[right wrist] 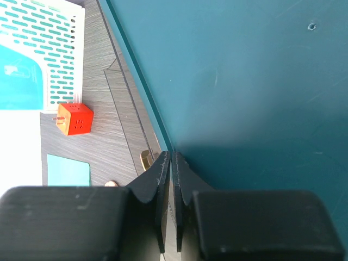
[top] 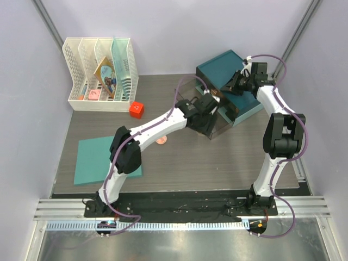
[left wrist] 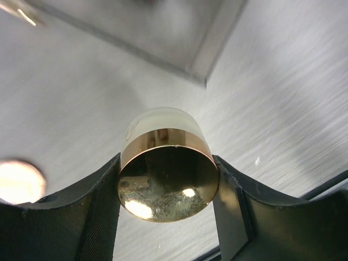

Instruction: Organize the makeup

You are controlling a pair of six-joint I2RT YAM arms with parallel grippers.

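My left gripper (top: 213, 106) is just outside a smoky clear box (top: 217, 126) at the back middle. In the left wrist view it (left wrist: 168, 187) is shut on the gold-lidded jar (left wrist: 167, 179), gold lid facing the camera, frosted body beyond. A pink round compact (top: 161, 141) lies on the table near the left forearm and shows at the left edge of the left wrist view (left wrist: 19, 182). My right gripper (top: 235, 82) is shut, empty, at the edge of the teal top of the box's cabinet, seen from above as a tilted teal panel (top: 222, 66). Other makeup is partly in view.
A white rack (top: 100, 73) with a picture card stands at the back left. A red cube (top: 136, 109) sits in front of it, also in the right wrist view (right wrist: 75, 118). A flat teal mat (top: 103, 160) lies at the front left. Grey walls enclose the table.
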